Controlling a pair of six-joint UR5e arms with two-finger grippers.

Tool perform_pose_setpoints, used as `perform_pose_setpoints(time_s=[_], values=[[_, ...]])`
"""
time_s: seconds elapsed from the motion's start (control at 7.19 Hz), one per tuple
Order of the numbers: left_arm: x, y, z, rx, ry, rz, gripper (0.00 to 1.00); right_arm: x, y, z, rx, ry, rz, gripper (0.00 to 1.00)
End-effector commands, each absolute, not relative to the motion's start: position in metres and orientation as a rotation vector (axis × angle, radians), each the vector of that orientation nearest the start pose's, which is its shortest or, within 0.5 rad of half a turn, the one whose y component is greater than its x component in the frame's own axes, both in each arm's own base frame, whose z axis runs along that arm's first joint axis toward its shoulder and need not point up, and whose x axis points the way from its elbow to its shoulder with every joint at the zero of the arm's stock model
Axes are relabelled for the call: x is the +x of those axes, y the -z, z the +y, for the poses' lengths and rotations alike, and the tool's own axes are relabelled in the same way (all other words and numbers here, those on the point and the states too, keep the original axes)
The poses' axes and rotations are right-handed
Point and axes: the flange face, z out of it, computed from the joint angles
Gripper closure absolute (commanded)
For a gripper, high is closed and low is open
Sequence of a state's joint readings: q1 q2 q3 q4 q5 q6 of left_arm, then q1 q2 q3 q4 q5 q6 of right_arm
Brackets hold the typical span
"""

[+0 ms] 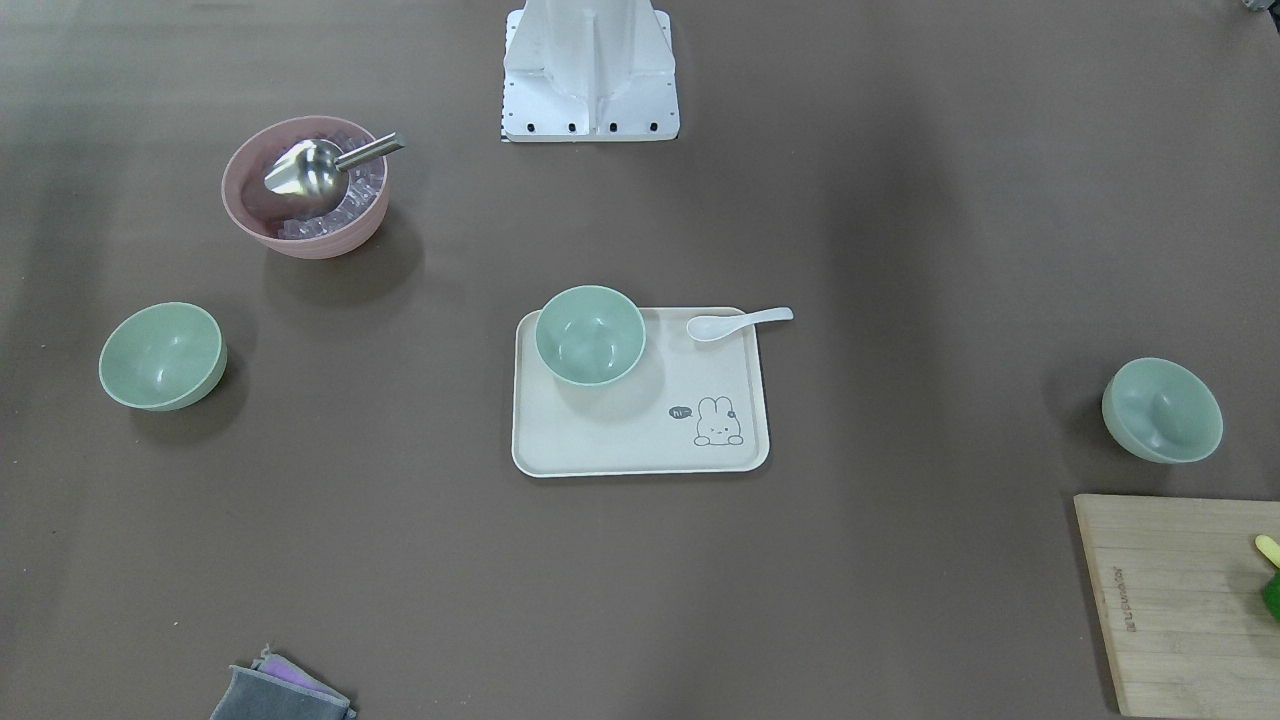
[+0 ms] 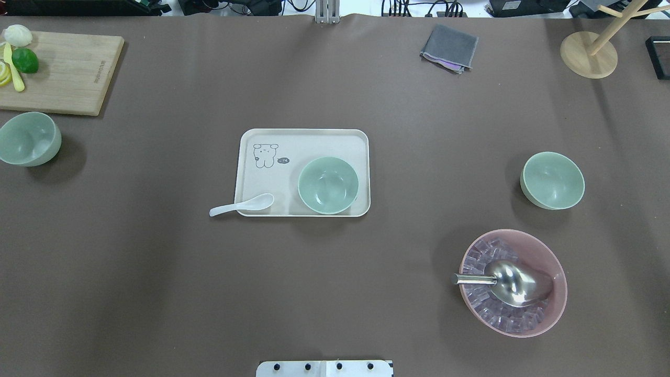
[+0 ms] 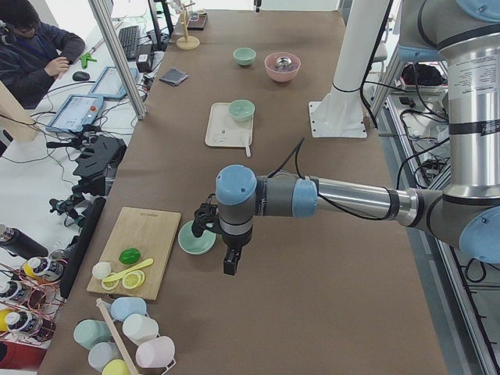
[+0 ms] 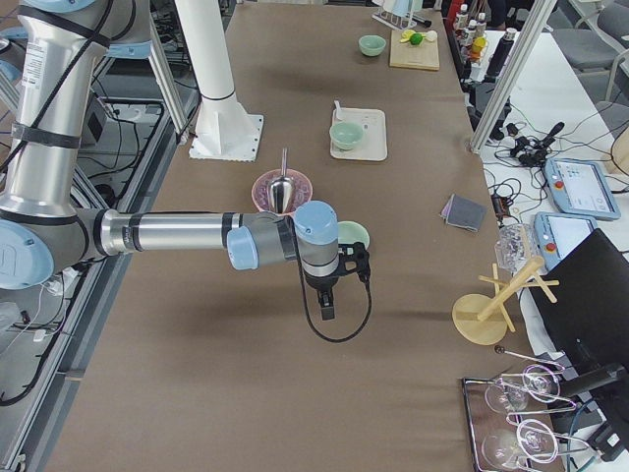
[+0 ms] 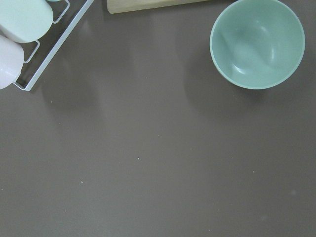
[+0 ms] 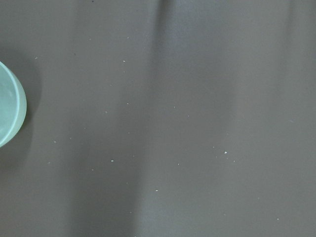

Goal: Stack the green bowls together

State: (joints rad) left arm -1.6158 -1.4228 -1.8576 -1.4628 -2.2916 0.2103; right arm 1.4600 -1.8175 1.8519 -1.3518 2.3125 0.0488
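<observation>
Overhead exterior: 3 green, round, smooth-rimmed bowls are seen unstacked and well apart. 1 green bowl [image 2: 328, 185] is set in the near right corner of the cream tray [image 2: 314, 144]. A 2nd green bowl [image 2: 552, 180] is placed near the right edge of the brown worktop [image 2: 157, 288], beyond the ice-filled pink bowl [image 2: 560, 301] and metal scoop [image 2: 515, 283]. A 3rd green bowl [image 2: 29, 139] is found at the left edge, beside the wooden board [image 2: 68, 78]. How the jaws of the left gripper [image 3: 228, 268] and right gripper [image 4: 327, 313] stand cannot be told.

The cream tray [image 1: 560, 440] carries a rabbit drawing [image 1: 718, 422] with a dark speech bubble [image 1: 681, 412] reading "hi". The wooden cutting board [image 1: 1180, 600] bears a branded line of letters [image 1: 1128, 603], too small to read. Print on the near arm's label [image 3: 473, 74] is illegible
</observation>
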Motion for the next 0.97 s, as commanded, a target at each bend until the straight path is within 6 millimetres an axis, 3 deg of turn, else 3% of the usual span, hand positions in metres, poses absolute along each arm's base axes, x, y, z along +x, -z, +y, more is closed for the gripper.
perform_pose_setpoints(time_s=[0.0, 0.28, 0.42, 0.56, 0.84], values=[[-0.087, -0.583, -0.433, 0.173, -0.189, 0.710, 0.02, 0.022, -0.601, -0.411, 0.331, 0.198, -0.748, 0.00], [-0.088, -0.554, -0.450, 0.358, -0.251, 0.682, 0.02, 0.024, -0.593, -0.418, 0.416, 0.219, -0.734, 0.00], [-0.089, -0.555, -0.456, 0.476, -0.281, 0.661, 0.02, 0.022, -0.589, -0.433, 0.400, 0.187, -0.753, 0.00], [-0.088, -0.569, -0.464, 0.438, -0.200, 0.690, 0.02, 0.023, -0.594, -0.428, 0.407, 0.189, -0.754, 0.00], [-0.088, -0.575, -0.465, 0.439, -0.192, 0.692, 0.02, 0.023, -0.604, -0.426, 0.425, 0.197, -0.760, 0.00]])
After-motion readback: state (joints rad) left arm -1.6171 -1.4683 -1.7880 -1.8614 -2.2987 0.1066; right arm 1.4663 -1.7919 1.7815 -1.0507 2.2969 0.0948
